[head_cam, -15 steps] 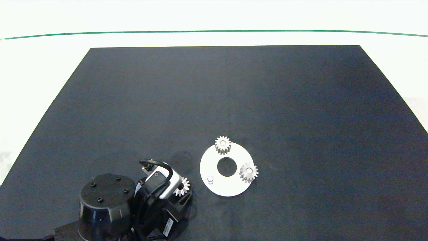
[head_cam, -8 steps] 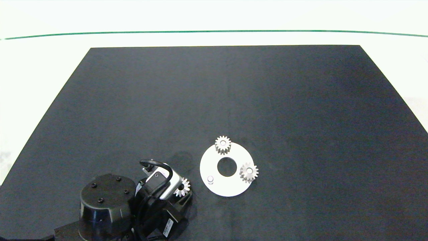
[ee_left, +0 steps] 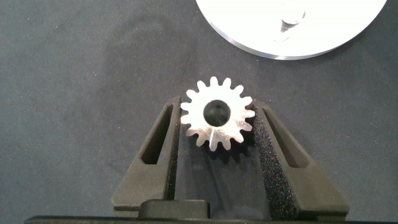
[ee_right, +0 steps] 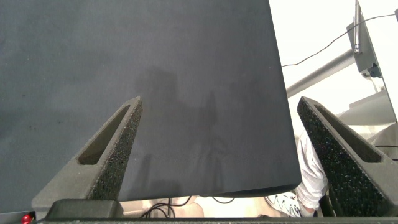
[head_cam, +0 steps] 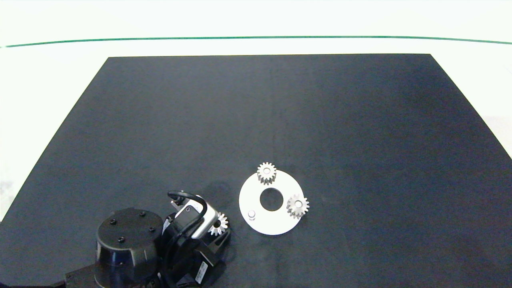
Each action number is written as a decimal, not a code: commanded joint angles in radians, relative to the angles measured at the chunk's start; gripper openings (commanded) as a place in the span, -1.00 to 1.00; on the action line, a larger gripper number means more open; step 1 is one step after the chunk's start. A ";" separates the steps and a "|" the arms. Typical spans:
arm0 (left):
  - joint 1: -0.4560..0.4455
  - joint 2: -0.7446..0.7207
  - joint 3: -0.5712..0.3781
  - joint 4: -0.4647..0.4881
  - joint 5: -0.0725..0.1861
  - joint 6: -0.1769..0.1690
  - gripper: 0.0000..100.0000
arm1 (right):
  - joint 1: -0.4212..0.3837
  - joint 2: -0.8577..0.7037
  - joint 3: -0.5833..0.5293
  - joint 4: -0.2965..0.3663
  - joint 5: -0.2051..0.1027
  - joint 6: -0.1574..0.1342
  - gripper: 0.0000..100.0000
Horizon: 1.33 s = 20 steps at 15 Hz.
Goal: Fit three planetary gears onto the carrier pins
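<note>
A white ring-shaped disc lies on the black mat with three carrier pins. Two planetary gears sit on pins, one at the far side and one at the right. The near-left pin stands bare. Just left of the disc, my left gripper is shut on the third gear. The left wrist view shows that gear lying flat between the foam pads, with the disc's edge and the bare pin just beyond it. My right gripper stands wide open, holding nothing.
The black mat covers most of the white table. In the right wrist view the mat's edge shows with cables and a stand past it. The right arm is outside the head view.
The left gripper and its gear have barely moved. The disc and its two gears have not moved.
</note>
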 commanded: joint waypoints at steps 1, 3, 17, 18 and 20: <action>-0.006 -0.014 -0.001 0.001 0.002 0.002 -0.84 | 0.001 0.002 -0.002 0.003 -0.003 -0.001 1.00; -0.009 -0.026 -0.007 0.001 0.003 0.005 -0.86 | 0.001 0.000 -0.002 0.003 -0.003 -0.001 1.00; -0.141 -0.163 -0.224 0.313 0.065 0.011 -0.86 | 0.001 0.000 0.001 0.003 -0.003 -0.001 1.00; -0.147 -0.157 -0.227 0.310 0.077 0.012 -0.86 | 0.001 0.000 0.001 0.003 -0.003 -0.001 1.00; -0.156 -0.132 -0.231 0.305 0.096 0.015 -0.86 | 0.001 0.000 0.001 0.003 -0.003 -0.001 1.00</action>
